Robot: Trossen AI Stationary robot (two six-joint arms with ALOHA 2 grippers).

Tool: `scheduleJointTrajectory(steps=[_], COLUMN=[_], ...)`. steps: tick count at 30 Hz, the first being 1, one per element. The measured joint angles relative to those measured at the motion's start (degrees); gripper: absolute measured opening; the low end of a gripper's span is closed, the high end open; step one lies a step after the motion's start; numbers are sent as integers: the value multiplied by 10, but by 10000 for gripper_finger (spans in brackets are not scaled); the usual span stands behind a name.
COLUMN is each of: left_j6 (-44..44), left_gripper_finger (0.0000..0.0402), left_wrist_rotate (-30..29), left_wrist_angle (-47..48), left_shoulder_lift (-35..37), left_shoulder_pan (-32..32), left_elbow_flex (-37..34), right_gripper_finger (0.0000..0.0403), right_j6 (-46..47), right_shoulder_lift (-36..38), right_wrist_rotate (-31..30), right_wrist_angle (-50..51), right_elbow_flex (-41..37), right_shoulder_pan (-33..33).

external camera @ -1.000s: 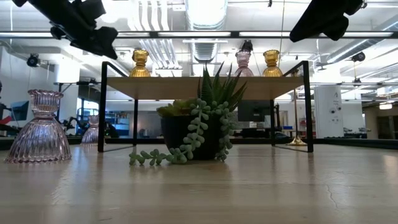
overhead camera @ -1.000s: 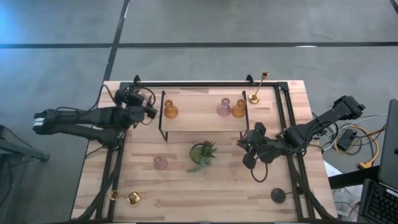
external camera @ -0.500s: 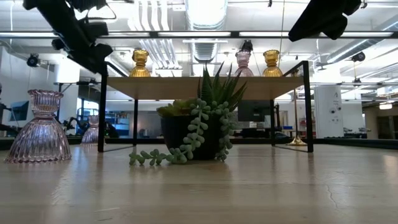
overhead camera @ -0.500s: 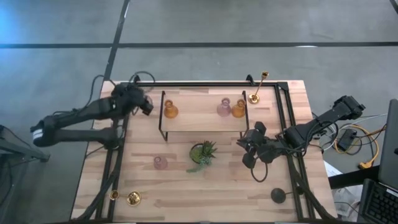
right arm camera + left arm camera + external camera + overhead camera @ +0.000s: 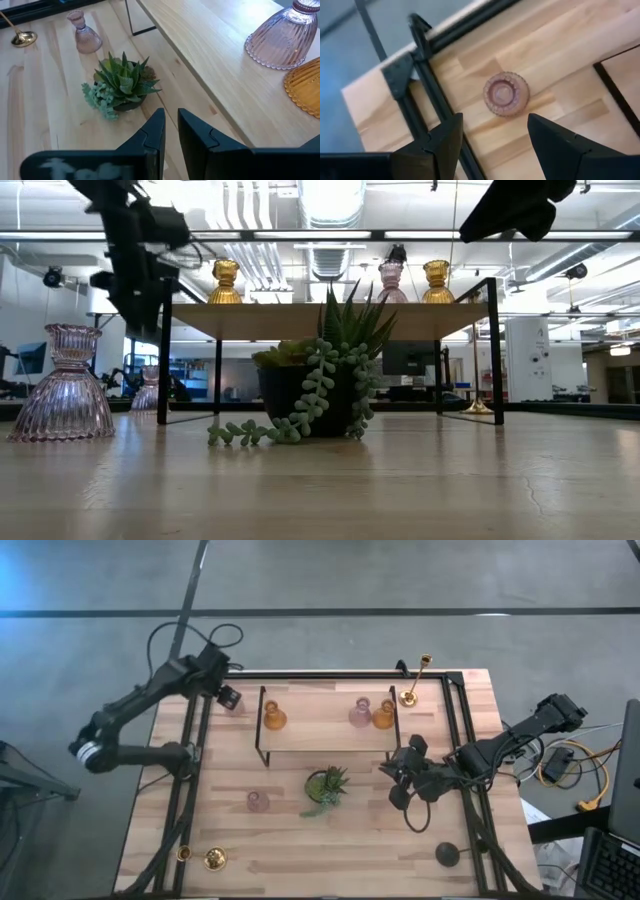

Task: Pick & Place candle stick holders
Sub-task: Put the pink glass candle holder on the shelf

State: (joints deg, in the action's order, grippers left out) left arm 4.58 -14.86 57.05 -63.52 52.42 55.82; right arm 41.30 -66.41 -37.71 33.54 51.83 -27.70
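My left gripper [image 5: 227,696] is open and points down over the table's far left corner. A small pink glass holder [image 5: 506,93] stands on its base on the table below it, beyond the fingertips and apart from them; it also shows small in the low view [image 5: 148,390]. My right gripper [image 5: 402,778] is shut and empty, above the table right of the plant [image 5: 326,786]. Two amber holders [image 5: 272,717] [image 5: 384,715] and a pink one [image 5: 360,713] stand on the raised shelf [image 5: 320,735]. Another pink holder [image 5: 258,802] stands near the plant.
A gold stick [image 5: 415,680] stands at the far right beside the shelf. Another gold one [image 5: 212,858] is at the near left, and a black one [image 5: 447,854] at the near right. Black frame rails [image 5: 190,770] run along the table's sides.
My left gripper has swung from beside the shelf's left end toward the table's far left corner, has come lower and has tipped to point down over the small pink holder.
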Motion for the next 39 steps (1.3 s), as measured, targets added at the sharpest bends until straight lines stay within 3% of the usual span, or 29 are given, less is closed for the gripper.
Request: scheduleJointTrajectory(steps=[4, 12, 32, 39], left_j6=[-12, -16, -16, 6], left_gripper_finger=[226, 225, 222, 222], left_wrist_rotate=[46, 49, 40, 45], left_wrist_angle=[-5, -4, 12, -2], left_shoulder_lift=[-46, -88, -63, -9], left_shoulder_pan=[17, 20, 26, 26], left_elbow_flex=[18, 27, 20, -12], right_gripper_finger=[43, 43, 43, 43], right_j6=[0, -13, -24, -26], right_shoulder_lift=[0, 0, 0, 0], right_wrist_rotate=[0, 1, 2, 3], right_wrist_angle=[0, 1, 5, 4], right_elbow_flex=[0, 0, 0, -1], right_shoulder_pan=[0, 0, 0, 0])
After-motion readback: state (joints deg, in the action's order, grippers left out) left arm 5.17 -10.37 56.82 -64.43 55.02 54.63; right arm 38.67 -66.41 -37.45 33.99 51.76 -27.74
